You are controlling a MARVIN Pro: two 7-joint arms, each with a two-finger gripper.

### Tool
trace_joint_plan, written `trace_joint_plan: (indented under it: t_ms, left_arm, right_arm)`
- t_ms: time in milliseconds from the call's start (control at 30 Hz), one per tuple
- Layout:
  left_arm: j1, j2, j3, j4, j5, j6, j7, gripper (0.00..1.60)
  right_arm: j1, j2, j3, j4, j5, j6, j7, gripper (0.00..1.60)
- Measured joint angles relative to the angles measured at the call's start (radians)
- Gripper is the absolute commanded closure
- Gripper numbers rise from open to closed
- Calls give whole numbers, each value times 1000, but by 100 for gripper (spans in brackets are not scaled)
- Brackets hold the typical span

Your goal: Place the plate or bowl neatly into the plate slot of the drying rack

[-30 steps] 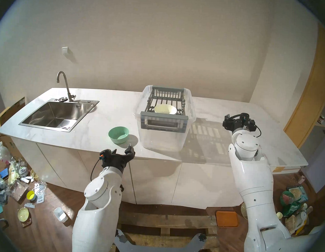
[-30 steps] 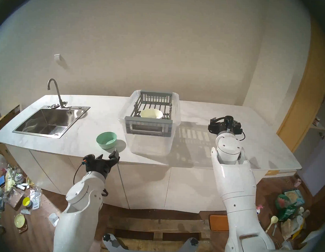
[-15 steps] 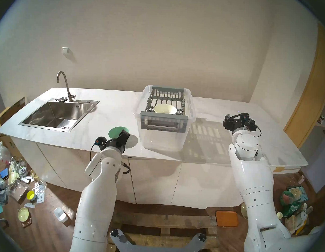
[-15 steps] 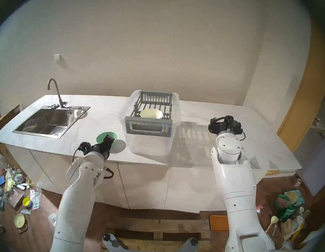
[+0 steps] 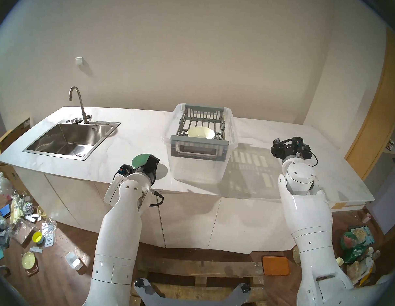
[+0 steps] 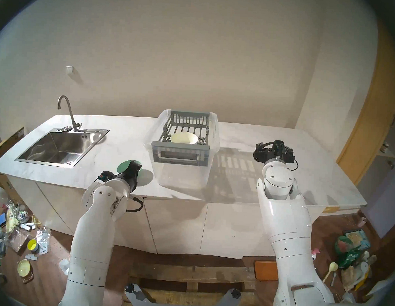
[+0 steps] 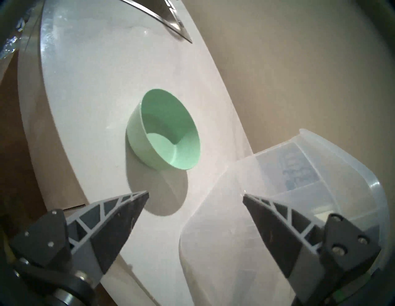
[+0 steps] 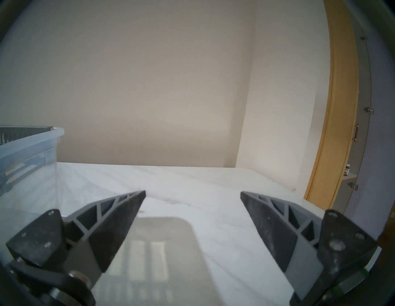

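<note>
Left end effector [image 7: 195, 195] nearer green bowl [image 7: 163, 130]

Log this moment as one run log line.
left claw: open, facing green bowl | right claw: open, idle | rack: holds cream bowl

Head pair overlooks counter [image 5: 134, 133]; wrist views skim it

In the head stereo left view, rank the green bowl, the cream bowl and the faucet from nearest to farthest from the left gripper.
1. green bowl, on the counter directly ahead of the left gripper.
2. cream bowl, inside the drying rack, to the right.
3. faucet, behind the sink, far left.
</note>
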Motion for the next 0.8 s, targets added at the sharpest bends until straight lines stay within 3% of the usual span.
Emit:
trace_joint_plan:
  t_ms: [433,800]
  left_arm:
    - [-53,-9,-27,-2,-6,-26,54,0]
    - [-114,-13,-85,111,-51,-32,59,0]
  right_arm:
    - [0,0,0,0,0,0,0,0]
    - [0,0,0,0,-1,-1,0,0]
